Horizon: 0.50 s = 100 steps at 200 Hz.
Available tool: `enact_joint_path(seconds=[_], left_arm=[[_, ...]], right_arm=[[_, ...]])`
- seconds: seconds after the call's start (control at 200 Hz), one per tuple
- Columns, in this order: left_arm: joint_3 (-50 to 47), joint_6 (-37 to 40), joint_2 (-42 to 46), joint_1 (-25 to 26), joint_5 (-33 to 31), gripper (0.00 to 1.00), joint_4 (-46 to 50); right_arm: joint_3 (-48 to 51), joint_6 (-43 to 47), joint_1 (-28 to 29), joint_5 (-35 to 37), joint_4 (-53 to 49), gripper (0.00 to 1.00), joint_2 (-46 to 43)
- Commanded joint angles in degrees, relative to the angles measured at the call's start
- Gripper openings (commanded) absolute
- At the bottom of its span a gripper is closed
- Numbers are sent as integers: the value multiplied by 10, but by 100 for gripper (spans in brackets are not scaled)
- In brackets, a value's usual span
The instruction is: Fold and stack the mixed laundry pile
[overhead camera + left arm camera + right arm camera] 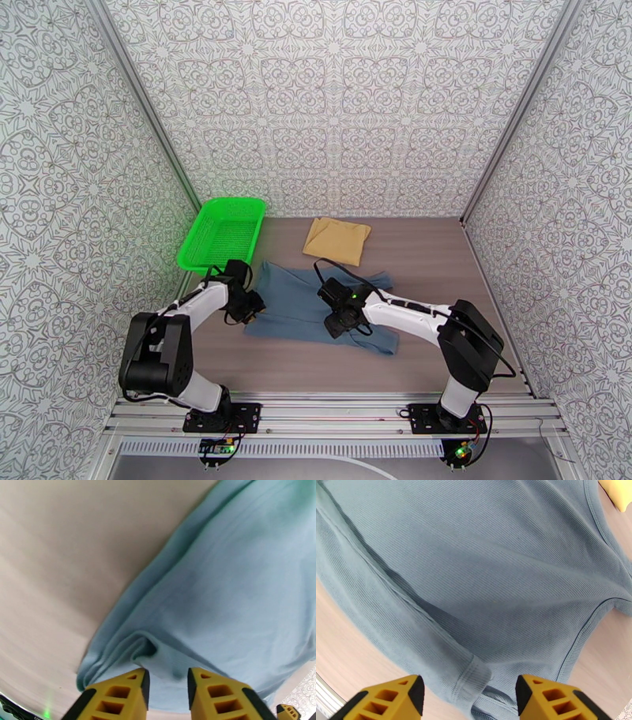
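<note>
Now on the bench [430,264]: a slate blue-grey tank top [300,304] lies spread across the middle, creased and partly doubled over along its near side.
Mustard cloth [337,240]: folded flat near the back, just beyond the tank top and apart from it.
Green basket [199,230]: at the back left corner, beside the mustard cloth but well clear of it.
Left tool [168,681]: low over the left edge of the tank top. Its yellow fingers [118,697] stand a little apart and pinch nothing, and a bunched fold of the fabric sits just ahead of the tips.
Right tool [469,691]: over the near right part of the tank top, with its jaws spread wide. A stitched hem corner lies in the gap between them, ungripped.
Fabric under the right tool: ribbed, with a long diagonal crease and a curved bound edge running to the right.
Arms: both reach inward from the near edge, one at each end of the garment.
</note>
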<state>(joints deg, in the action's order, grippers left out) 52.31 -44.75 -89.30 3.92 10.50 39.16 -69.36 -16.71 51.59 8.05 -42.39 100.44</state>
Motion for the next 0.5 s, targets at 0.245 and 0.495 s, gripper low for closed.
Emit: enact_joint_path(seconds=[0.245,0.495], left_arm=[[24,2,-36,-8,21,35,-44],[18,20,-24,-7,1,36,-91]], right_arm=[[8,-12,-7,-14,8,66,-8],[12,-22,-12,-5,-5,66,-23]])
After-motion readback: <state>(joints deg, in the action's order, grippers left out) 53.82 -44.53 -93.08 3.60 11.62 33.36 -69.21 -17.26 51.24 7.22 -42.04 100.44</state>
